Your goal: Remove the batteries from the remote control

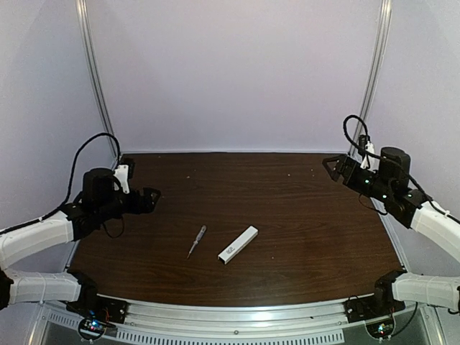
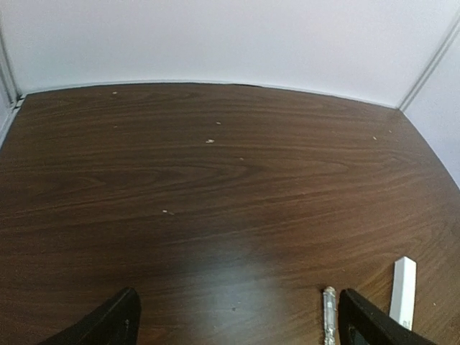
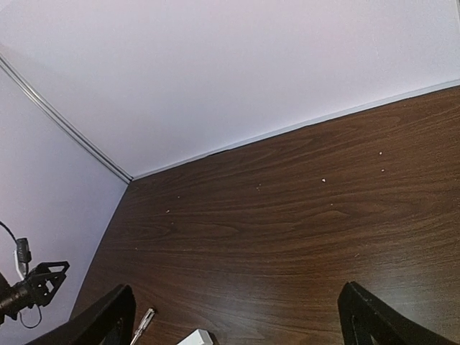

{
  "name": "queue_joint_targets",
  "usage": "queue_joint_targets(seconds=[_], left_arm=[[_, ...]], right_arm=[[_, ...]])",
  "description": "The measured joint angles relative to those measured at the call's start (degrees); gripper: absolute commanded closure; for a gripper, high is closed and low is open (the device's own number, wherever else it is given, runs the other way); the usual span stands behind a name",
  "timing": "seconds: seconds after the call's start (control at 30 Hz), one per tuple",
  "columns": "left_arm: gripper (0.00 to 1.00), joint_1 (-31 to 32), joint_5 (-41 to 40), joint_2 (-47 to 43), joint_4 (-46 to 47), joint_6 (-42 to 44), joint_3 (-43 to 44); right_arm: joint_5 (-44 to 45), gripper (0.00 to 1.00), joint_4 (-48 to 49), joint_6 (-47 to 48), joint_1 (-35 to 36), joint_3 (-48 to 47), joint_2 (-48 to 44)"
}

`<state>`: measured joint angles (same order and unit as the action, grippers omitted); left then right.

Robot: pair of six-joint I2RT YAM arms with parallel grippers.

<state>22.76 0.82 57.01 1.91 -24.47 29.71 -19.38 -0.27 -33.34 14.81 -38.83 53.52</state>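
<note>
1. The remote control (image 1: pixel 238 244), a slim white bar, lies flat on the dark wood-grain tabletop (image 1: pixel 287 201). It is toward the front edge and roughly midway between the two arms. It sits at a slant, its far end pointing to the right rear, and a small grey mark shows on its upper face near the closer end.
2. A thin screwdriver (image 1: pixel 196 241) with a clear handle lies just to the left of the remote control at a similar slant, not touching it.
3. The left tool (image 1: pixel 149 197) hovers over the left side of the tabletop, well apart from both items. Its fingers (image 2: pixel 115 323) are spread wide with nothing between them.
4. The right tool (image 1: pixel 332 164) is raised at the right rear, well away from the remote control. Its fingers (image 3: pixel 366 320) are likewise spread wide and hold nothing.
</note>
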Motion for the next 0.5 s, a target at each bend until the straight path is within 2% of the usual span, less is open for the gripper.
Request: queue_joint_targets(seconds=[0.23,0.5], left_arm=[[0.03,13.1,-0.3,5.7,2.5,3.6,2.2],[0.03,29.6,-3.8,18.1,4.7,6.8,7.7]], right_arm=[[12.6,0.0,-7.3,2.2,12.0,-0.3,-2.2],[22.4,0.0,-11.5,1.9,20.2,-0.3,-0.4]])
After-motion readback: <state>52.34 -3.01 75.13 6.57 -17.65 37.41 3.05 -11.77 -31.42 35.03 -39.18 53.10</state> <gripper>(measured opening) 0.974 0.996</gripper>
